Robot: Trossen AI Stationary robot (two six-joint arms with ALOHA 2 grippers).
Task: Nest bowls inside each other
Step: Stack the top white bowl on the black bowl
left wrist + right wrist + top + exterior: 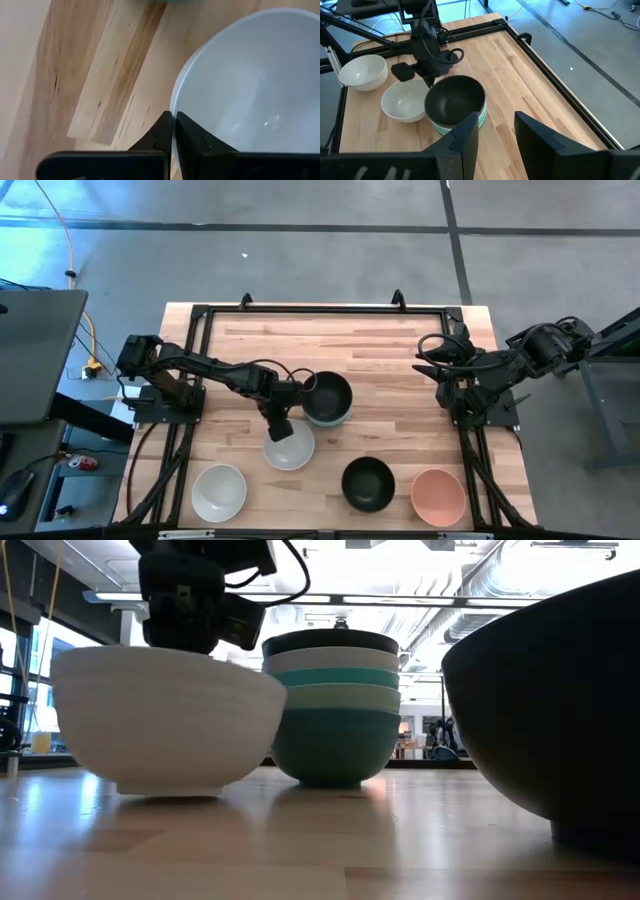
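Note:
A white bowl (289, 447) stands on its foot on the table, left of the middle, with my left gripper (279, 429) shut on its rim. Just beyond it stands a stack of nested bowls (328, 398), teal at the bottom and black on top; the low view shows the stack (335, 710) beside the white bowl (165, 720). Along the near edge sit another white bowl (219, 490), a black bowl (368, 483) and a salmon-pink bowl (438, 493). My right gripper (495, 135) hangs open and raised at the table's right side. My left gripper pinches the white bowl's rim (172, 107) on its far-left side, one finger inside the bowl and one outside. The fingers (192, 137) come from above, pointing steeply down. The bowl sits upright with its foot (170, 788) on the table.
A black frame (320, 308) runs along the table's far and side edges. Bare wood lies between the stack and the right arm (480, 380). The held bowl's rim nearly meets the stack. A dark grey desk-like surface stands off the table's left side.

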